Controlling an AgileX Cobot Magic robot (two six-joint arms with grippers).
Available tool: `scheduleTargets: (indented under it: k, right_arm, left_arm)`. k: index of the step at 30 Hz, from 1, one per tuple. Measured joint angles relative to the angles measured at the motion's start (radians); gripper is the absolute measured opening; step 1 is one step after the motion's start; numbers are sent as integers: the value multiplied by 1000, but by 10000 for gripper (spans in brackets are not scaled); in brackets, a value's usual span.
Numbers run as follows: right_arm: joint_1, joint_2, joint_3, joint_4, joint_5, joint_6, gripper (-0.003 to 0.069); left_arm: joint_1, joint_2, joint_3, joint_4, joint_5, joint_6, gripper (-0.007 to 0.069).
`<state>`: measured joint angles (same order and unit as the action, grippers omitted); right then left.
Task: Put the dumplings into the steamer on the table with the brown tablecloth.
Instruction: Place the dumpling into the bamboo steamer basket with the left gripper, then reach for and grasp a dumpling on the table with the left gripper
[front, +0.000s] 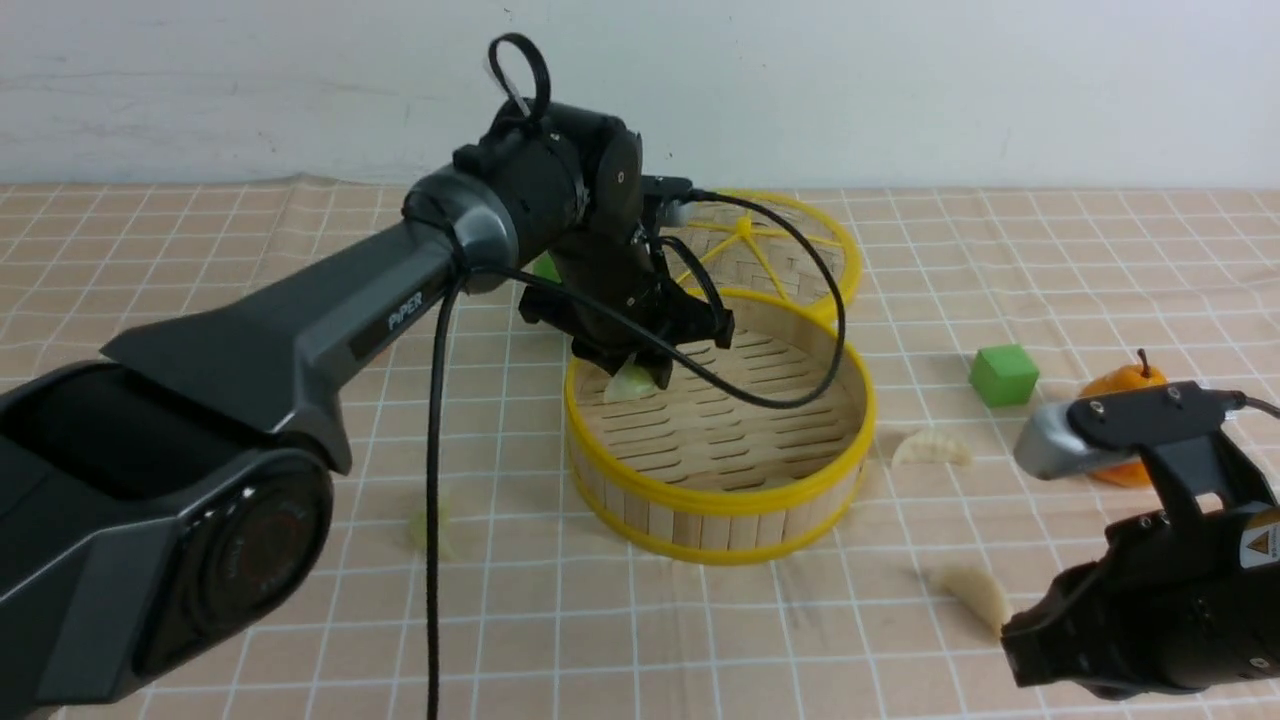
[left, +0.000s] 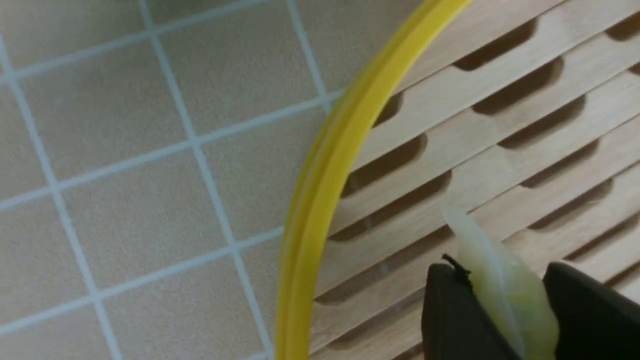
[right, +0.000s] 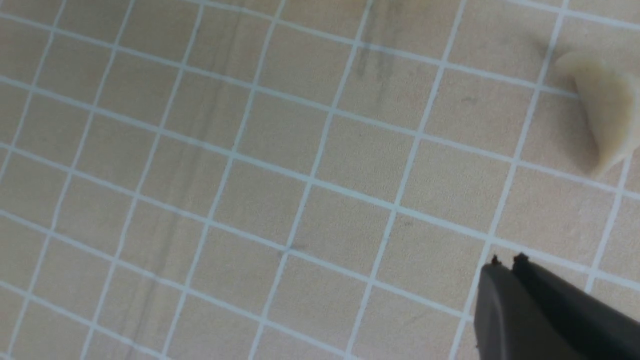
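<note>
My left fingers (left: 465, 310) grip a green dumpling (left: 505, 285) inside the steamer (front: 720, 430), near its left wall. In the left wrist view its long axis runs along the fingers, one tip jutting out past them. Bare slatted floor spreads to its right. My right fingers (right: 520, 300) are closed, near a white dumpling (front: 975, 595) on the cloth (front: 700, 640), right of the steamer.

l arm (front: 400, 270) reaches fwd, l gripper (front: 650, 375) tilted down; r gripper (front: 1020, 660) shut, near tablecloth's r front corner.
</note>
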<state>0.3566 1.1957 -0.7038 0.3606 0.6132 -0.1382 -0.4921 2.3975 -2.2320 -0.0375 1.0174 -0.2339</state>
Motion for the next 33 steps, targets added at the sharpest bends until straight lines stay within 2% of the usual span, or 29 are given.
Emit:
scheduleTargets:
  k: [1, 4, 8, 12, 14, 19, 22, 27, 28, 30, 33]
  right_arm:
    - [0, 0, 0, 0, 0, 0, 26]
    - [0, 0, 0, 3, 0, 0, 31]
    - [0, 0, 0, 3, 0, 0, 31]
    - [0, 0, 0, 3, 6, 0, 31]
    - [0, 0, 0, 4, 7, 0, 33]
    - [0, 0, 0, 7, 8, 0, 36]
    - [0, 1, 0, 7, 14, 0, 41]
    - [0, 1, 0, 9, 13, 0, 42]
    - [0, 1, 0, 9, 13, 0, 42]
    - [0, 1, 0, 23, 13, 0, 42]
    - [0, 1, 0, 41, 13, 0, 43]
  left_arm:
    - [0, 0, 0, -2, -1, -4, 228]
    - [0, 10, 0, -29, -2, -22, 328]
    - [-2, -9, -6, -33, 11, -35, 409]
    - [-2, -86, -8, -4, 66, -38, 419]
    - [-2, -173, -11, 37, 150, -35, 414]
    - [-2, -321, 7, 83, 215, 20, 395]
    - [10, -433, 111, 95, 223, 27, 385]
    - [32, -600, 448, 128, 222, 26, 375]
    - [31, -606, 464, 131, 220, 26, 375]
    - [31, -658, 655, 150, 141, 5, 375]
    - [30, -683, 834, 221, -71, -85, 375]
